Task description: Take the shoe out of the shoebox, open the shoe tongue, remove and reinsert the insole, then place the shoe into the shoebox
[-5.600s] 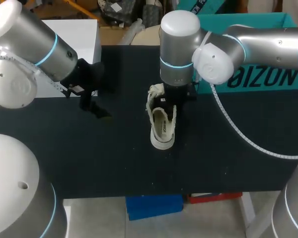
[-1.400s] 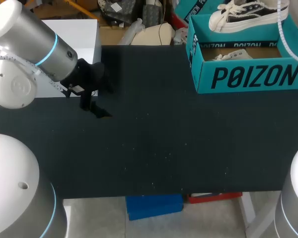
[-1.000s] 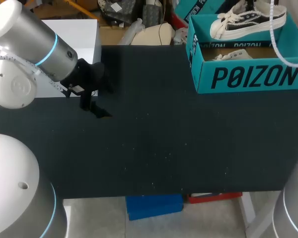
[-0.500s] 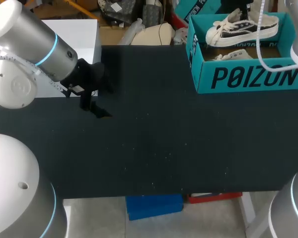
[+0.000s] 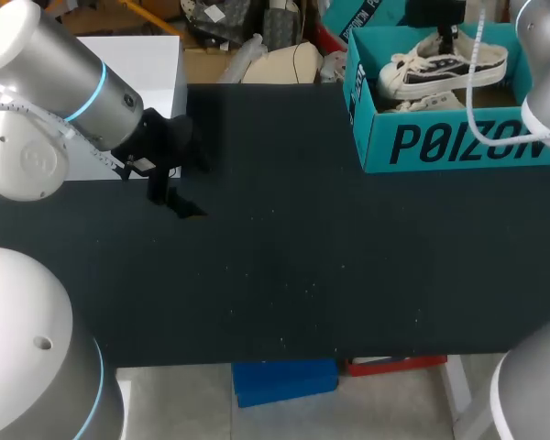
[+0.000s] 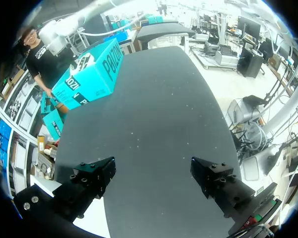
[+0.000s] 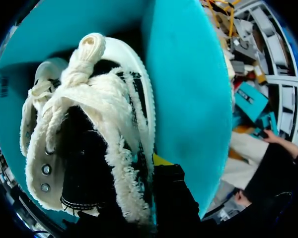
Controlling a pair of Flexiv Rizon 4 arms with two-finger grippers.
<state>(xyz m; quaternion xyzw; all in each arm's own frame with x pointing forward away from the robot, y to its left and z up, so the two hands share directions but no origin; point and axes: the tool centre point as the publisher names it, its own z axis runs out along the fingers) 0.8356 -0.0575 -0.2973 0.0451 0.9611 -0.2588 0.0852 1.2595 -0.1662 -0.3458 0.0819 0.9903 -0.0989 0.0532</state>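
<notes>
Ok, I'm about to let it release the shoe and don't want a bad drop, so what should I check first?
1. shoe inside the shoebox walls: ok, the head view shows it within the rim.
2. Shoe resting on something: cannot tell, its underside is hidden.
3. right end effector gripping the shoe: ok, one yellow tip presses its side; the other is hidden.
4. Box floor free: not ok, a pale item lies beneath the shoe.
5. left end effector out of the way: ok, open over the table, far from the box.
</notes>
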